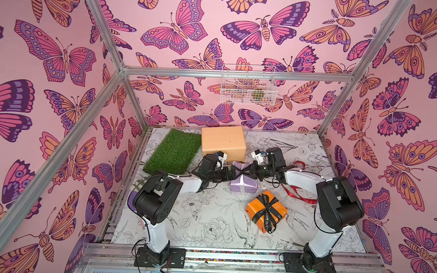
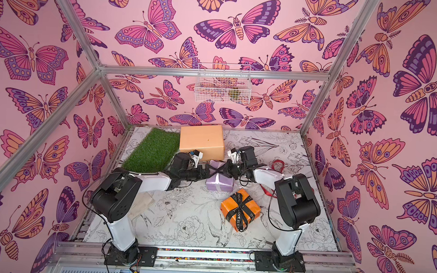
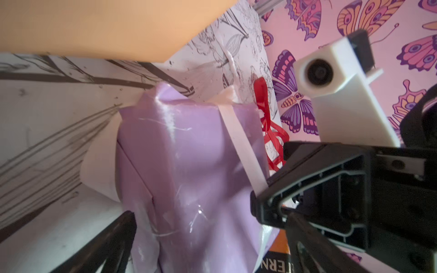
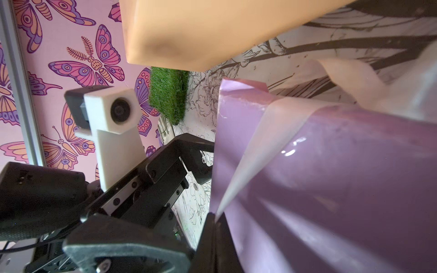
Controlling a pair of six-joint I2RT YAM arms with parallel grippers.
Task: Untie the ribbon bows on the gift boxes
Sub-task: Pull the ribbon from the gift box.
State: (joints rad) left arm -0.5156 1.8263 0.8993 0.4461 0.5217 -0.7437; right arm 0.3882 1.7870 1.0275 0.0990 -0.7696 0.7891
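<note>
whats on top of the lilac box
A pale ribbon crosses the top of the lilac box, a strand pinched in the shut right fingers; the open left fingers reach over it too. In both top views they cover the knot area.

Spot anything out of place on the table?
The red ribbon lies loose on the table, on no box, and the tan box is bare. The orange box sits turned askew to the table edge. On the lilac box the wrapping looks puckered at one top corner.
</note>
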